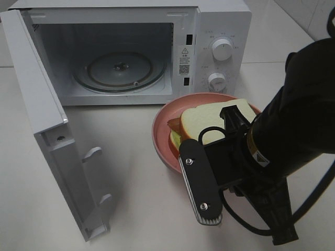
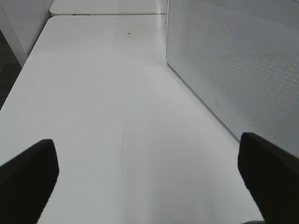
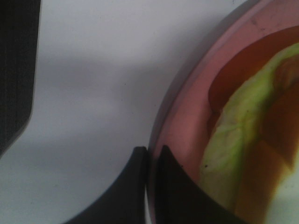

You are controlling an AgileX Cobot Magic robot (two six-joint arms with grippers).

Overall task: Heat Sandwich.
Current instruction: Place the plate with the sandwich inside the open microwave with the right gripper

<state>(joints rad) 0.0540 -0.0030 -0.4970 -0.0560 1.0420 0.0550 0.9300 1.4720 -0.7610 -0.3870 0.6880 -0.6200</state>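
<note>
White tabletop (image 1: 131,157) bears microwave (image 1: 225,26) and pink plate (image 1: 159,137); right jaws pinch its rim, left jaws gape.

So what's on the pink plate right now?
The sandwich lies on the pink plate: white bread on top, lettuce and red filling at its edge. The right arm and right tool, shut on the rim, cover the plate's near right part.

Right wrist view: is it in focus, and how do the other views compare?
Right wrist view: sandwich and pink plate look soft, grey shadow on the table. Exterior high view: sharp, evenly lit. Left wrist view: dark fingers blurred, table bright.
</note>
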